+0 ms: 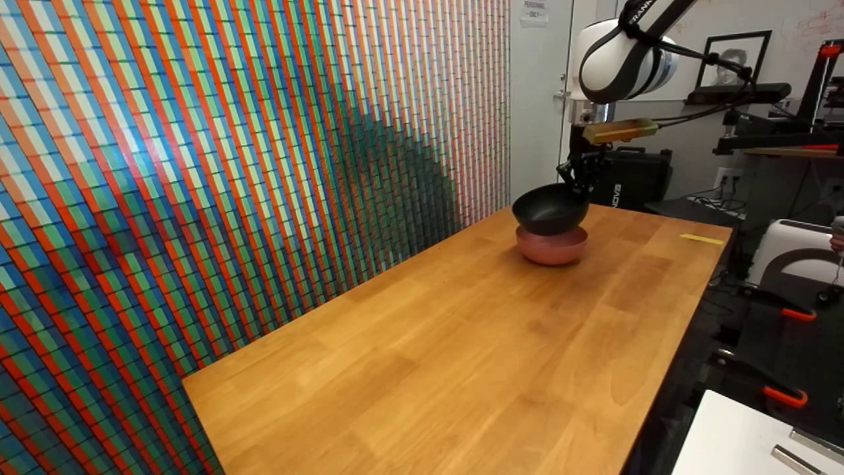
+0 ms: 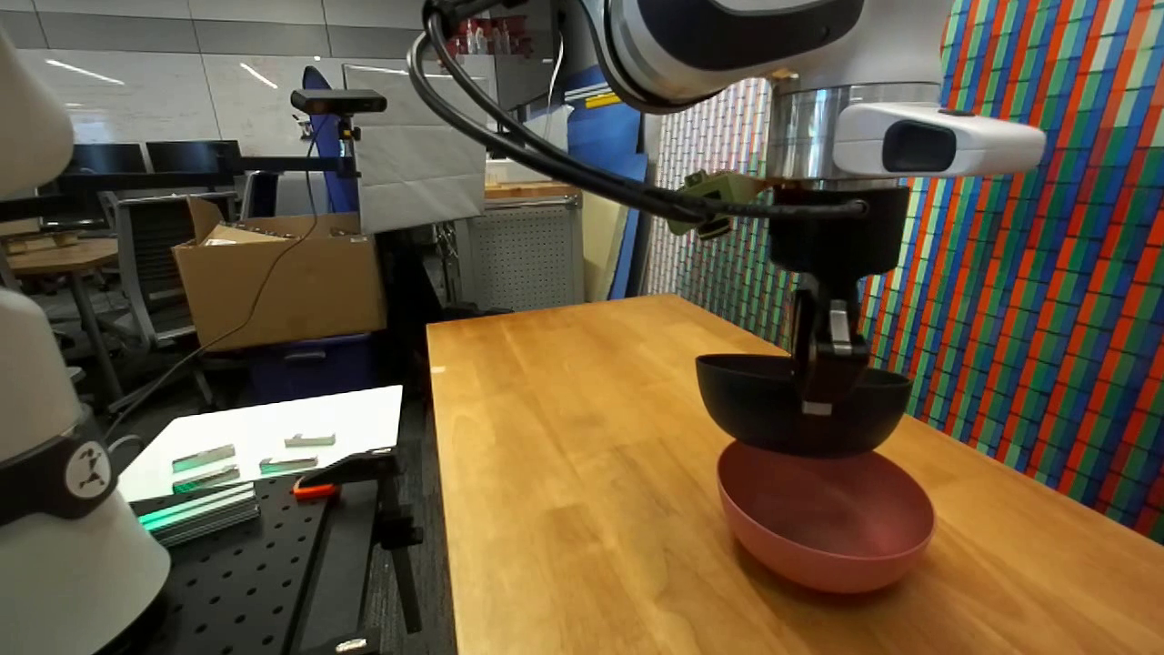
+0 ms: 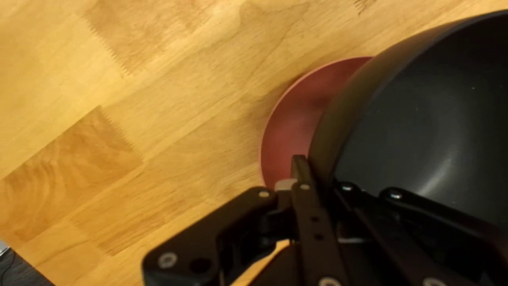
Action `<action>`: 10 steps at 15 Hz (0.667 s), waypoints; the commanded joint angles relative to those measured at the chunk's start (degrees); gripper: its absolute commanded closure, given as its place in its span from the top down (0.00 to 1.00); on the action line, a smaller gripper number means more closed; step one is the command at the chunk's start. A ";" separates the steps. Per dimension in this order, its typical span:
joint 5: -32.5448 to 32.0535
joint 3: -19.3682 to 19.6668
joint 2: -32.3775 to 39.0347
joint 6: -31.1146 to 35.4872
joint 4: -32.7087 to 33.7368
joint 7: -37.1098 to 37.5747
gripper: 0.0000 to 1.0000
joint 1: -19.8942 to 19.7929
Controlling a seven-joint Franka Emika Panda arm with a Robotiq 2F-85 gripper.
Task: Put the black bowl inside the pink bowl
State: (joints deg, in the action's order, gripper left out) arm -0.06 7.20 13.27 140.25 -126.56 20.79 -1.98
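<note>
The black bowl (image 1: 550, 212) is held over the pink bowl (image 1: 552, 251), tilted a little, with its base near the pink rim. In an exterior view the black bowl (image 2: 753, 409) overlaps the far side of the pink bowl (image 2: 823, 514); I cannot tell whether they touch. The pink bowl sits upright on the table. My gripper (image 2: 823, 396) points down and is shut on the black bowl's rim. In the wrist view the gripper (image 3: 317, 182) has a finger on each side of the black bowl's (image 3: 420, 127) wall. That bowl hides much of the pink bowl (image 3: 291, 127).
The wooden table (image 1: 461, 349) runs along a patterned, coloured wall (image 1: 231, 165). A strip of yellow tape (image 1: 701, 239) lies near a table edge. A white panel (image 2: 364, 418) with metal pieces stands beside the table, and a cardboard box (image 2: 282, 291) is behind it.
</note>
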 commanded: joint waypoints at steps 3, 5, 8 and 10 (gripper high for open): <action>1.13 0.16 0.53 0.99 0.83 -0.57 0.30 -1.04; 0.71 0.38 0.75 1.70 1.00 -0.13 0.38 -0.95; 0.75 0.62 0.88 2.08 1.55 -0.01 0.61 -1.06; 0.84 0.68 0.51 2.06 1.88 -0.10 0.77 -1.11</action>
State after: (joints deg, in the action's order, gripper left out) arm 0.03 7.78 13.68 141.78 -126.07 20.86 -2.65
